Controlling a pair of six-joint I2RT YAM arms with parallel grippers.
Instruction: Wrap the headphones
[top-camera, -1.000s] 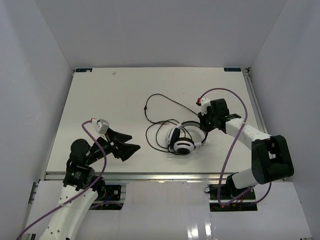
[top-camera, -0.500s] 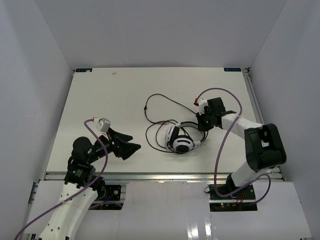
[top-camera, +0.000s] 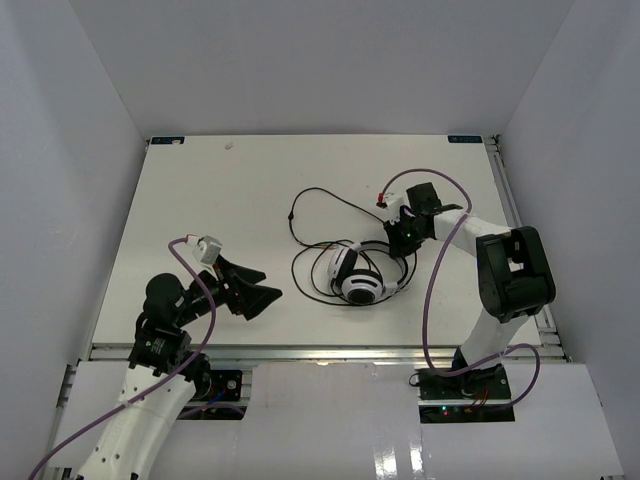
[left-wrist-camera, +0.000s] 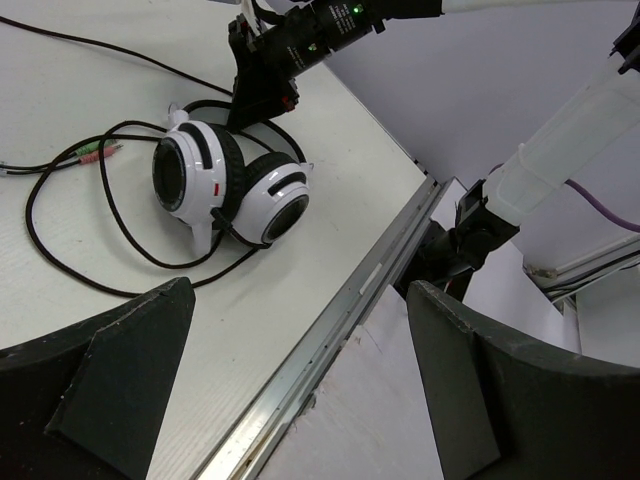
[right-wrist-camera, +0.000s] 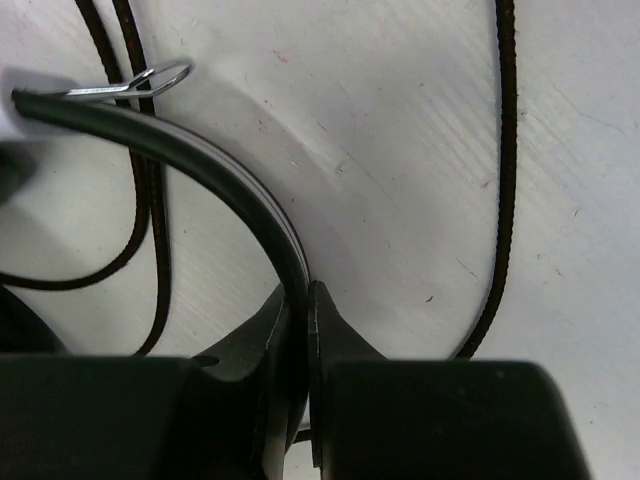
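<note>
Top external | headphones (top-camera: 361, 287) shifted left | right jaws clamp headband (right-wrist-camera: 243, 198) | left jaws spread

Bright even light, soft shadows, mild glare

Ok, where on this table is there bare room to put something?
Bare: the left half of the table beyond the left pincer, and the far strip behind the cord. Crowded: right of centre, around the headphones, cord loops and right pincer.
</note>
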